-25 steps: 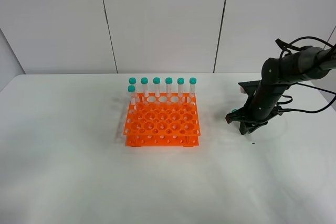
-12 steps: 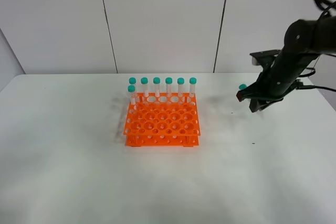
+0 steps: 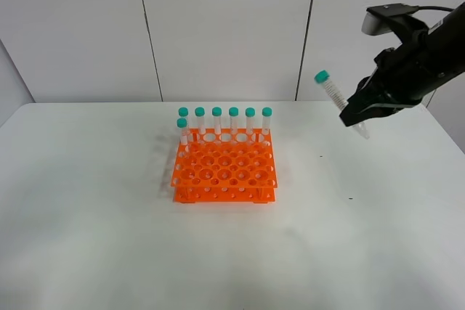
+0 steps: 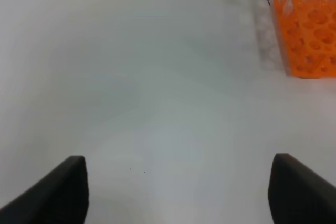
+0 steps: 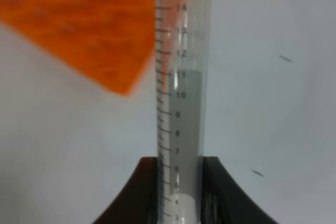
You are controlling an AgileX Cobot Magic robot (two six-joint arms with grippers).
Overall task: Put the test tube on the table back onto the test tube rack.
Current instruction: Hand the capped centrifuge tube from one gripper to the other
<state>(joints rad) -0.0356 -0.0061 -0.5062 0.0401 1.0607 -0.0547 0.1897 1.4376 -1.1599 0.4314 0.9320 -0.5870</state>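
Raised since the earlier frame, right jaws pinch the test tube (image 3: 333, 94), tilted, cap uppermost, high above the surface (image 3: 109, 215), right of the test tube rack (image 3: 224, 168); left jaws spread.

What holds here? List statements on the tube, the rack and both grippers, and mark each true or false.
1. The right gripper holds the tube in the air, off the table. True.
2. The tube hangs upright. False: it is tilted, with its cap up and leaning toward the rack.
3. Seven racked tubes stand in the rack. True.
4. The left gripper is shut on a tube. False: it is open with nothing in it.
5. The tube is over the rack. False: in the high view it is well off to the rack's right.
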